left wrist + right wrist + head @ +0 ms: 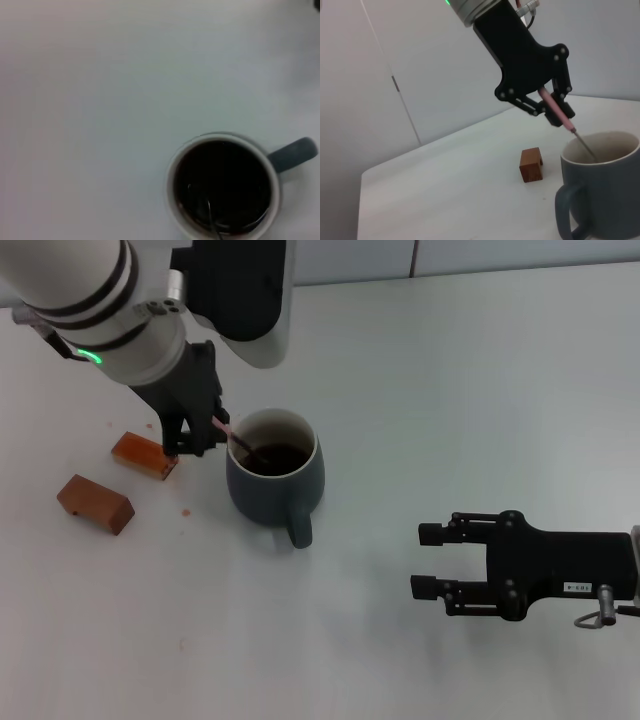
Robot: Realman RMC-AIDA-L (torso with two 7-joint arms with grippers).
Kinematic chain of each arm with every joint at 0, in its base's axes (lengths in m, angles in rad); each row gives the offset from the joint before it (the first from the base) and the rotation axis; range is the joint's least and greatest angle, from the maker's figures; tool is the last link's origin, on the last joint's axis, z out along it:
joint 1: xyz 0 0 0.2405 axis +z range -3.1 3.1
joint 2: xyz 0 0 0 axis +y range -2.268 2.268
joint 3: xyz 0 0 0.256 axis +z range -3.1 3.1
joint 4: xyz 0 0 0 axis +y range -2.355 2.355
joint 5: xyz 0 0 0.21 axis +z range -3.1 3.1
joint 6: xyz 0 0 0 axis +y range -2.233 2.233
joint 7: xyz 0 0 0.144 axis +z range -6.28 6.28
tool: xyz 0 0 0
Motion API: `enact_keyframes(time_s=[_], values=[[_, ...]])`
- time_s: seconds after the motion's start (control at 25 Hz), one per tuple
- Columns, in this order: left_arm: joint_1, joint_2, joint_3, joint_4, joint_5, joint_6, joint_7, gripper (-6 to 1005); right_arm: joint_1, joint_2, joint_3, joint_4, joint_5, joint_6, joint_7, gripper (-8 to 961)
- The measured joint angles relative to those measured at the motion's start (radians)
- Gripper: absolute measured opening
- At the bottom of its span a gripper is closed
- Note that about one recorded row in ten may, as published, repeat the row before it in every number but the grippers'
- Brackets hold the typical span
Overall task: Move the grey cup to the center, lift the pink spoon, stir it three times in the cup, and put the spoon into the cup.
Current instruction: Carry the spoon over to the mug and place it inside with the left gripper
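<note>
A: What carries it all?

B: A plain white table, with a pale wall panel along its far edge. Wide bare surface lies ahead of and to the right of the cup. I see no brand anywhere; the right arm bears a small white label, its print too small to read.

A: And the cup?

B: The rounded dark grey-teal ceramic mug with a white inner wall stands upright near the middle, slightly left, its thick handle turned toward the robot. Dark brown liquid fills it.

A: The arms?

B: The left gripper hovers just beside the cup's left rim, its fingers clamped on the pale pink handle of the slim metal spoon. The spoon slants down from the fingers, its silver shaft crossing the rim and its bowl under the liquid. The right gripper sits low at the right, well apart from the cup, fingers spread and holding nothing.

A: Anything smaller?

B: Two brown rectangular blocks lie left of the cup; the nearer one is just beside the left fingers.
</note>
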State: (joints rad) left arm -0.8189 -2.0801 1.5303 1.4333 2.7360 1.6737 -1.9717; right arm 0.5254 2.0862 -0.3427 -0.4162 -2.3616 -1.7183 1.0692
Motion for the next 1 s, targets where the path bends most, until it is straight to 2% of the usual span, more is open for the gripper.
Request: enact_keyframes(time_s=[0.24, 0.48, 1.0], values=[[-0.005, 0.0, 0.006, -0.001, 0.007, -0.028, -0.002, 221, 0.001, 0.0, -0.009, 0.001, 0.0, 0.0, 0.0, 701], [-0.006, 0.0, 0.043, 0.005, -0.048, -0.014, -0.005, 228, 0.003, 0.0, -0.011, 0.001, 0.001, 0.002, 0.001, 701], [0.0, 0.003, -0.004, 0.007, 0.005, 0.012, -0.003, 244, 0.004, 0.0, -0.01, 0.001, 0.0, 0.003, 0.001, 701]])
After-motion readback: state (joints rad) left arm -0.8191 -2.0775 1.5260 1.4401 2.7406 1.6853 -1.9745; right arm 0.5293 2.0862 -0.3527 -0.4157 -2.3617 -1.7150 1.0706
